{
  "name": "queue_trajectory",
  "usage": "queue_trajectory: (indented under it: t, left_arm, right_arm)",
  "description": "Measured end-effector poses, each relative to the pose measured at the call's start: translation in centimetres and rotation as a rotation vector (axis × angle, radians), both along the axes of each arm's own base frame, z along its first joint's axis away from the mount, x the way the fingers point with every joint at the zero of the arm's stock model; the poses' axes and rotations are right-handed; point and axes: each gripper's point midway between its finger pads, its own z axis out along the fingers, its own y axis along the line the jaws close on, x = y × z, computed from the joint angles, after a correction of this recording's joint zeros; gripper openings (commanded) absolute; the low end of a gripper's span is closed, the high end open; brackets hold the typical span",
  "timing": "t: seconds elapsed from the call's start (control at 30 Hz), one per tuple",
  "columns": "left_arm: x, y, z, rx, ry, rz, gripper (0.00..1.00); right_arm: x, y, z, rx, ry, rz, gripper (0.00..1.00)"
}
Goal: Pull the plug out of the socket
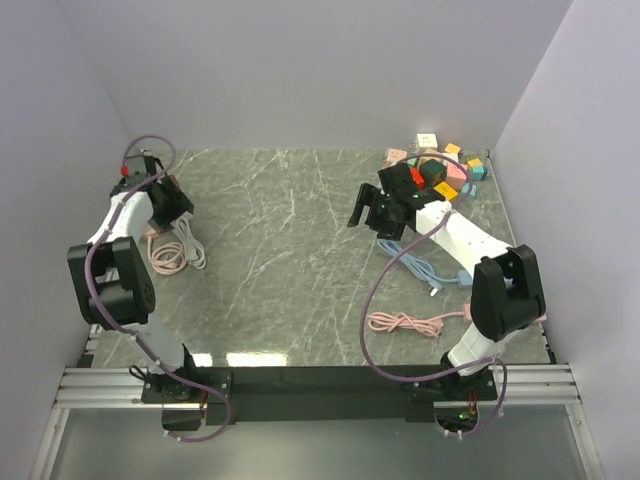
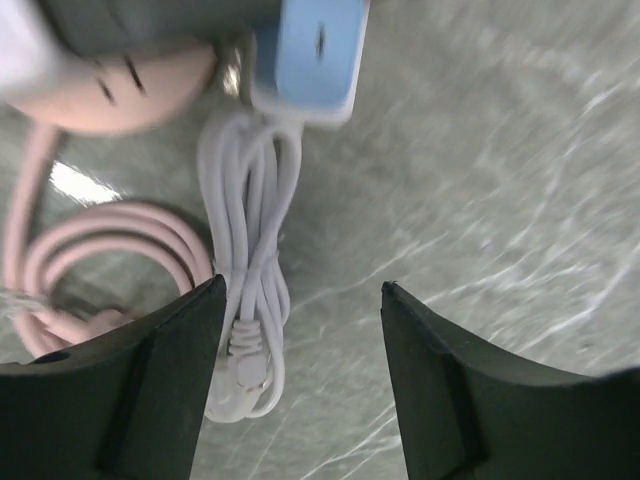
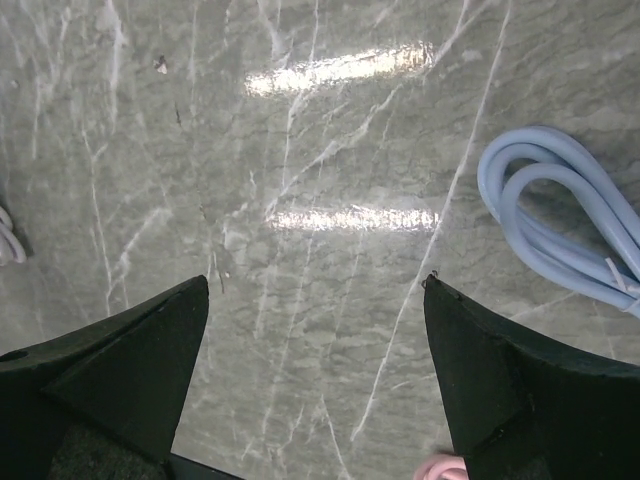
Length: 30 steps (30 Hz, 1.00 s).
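In the left wrist view a pink rounded plug body point(image 2: 110, 75) and a blue-faced white block point(image 2: 310, 55) sit side by side at the top edge, with a metal part showing between them. I cannot tell which of the two is the plug and which the socket. A bundled white cable point(image 2: 250, 250) runs down from the blue block, and a pink cable coil point(image 2: 100, 255) lies to its left. My left gripper point(image 2: 302, 290) is open just short of the pair, with the white cable beside its left finger point(image 2: 150, 380). My right gripper point(image 3: 315, 283) is open over bare marble, far from them point(image 1: 368, 213).
A blue cable point(image 1: 420, 265) and a pink cable point(image 1: 410, 322) lie by the right arm. Several coloured blocks point(image 1: 440, 165) crowd the back right corner. White walls close in the marble table point(image 1: 280, 260) on three sides. The left gripper point(image 1: 168, 200) works close to the left wall.
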Motion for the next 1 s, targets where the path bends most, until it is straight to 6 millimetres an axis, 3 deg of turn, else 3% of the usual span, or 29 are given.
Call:
queue_trajectory:
  t: [0.2, 0.3, 0.53, 0.63, 0.8, 0.93, 1.0]
  left_arm:
    - [-1.0, -3.8, -4.5, 0.015, 0.125, -0.086, 0.65]
    - [-1.4, -4.0, -6.2, 0.038, 0.169, -0.079, 0.65]
    - [-1.3, -3.3, -5.8, 0.08, 0.164, -0.023, 0.71]
    - [-1.5, -2.8, -4.5, 0.112, 0.137, 0.0, 0.76]
    - [-1.7, -1.1, -2.3, 0.153, 0.093, 0.053, 0.76]
    - [-1.7, 0.2, -3.7, 0.152, 0.133, 0.073, 0.72]
    - [-1.4, 0.6, -5.2, 0.15, 0.17, 0.07, 0.64]
  right_arm:
    - [1.3, 1.1, 0.4, -0.008, -0.001, 0.024, 0.93]
    - [1.8, 1.3, 1.1, -0.007, -0.02, 0.034, 0.94]
    - [1.5, 1.2, 1.0, -0.018, -0.009, 0.043, 0.94]
    - [1.3, 1.1, 0.9, -0.023, -0.003, 0.048, 0.94]
    - [1.0, 1.2, 0.6, -0.023, 0.011, 0.064, 0.94]
    - [1.1, 1.5, 0.1, -0.024, 0.026, 0.073, 0.94]
    - [1.1, 1.5, -0.2, -0.025, 0.036, 0.076, 0.93]
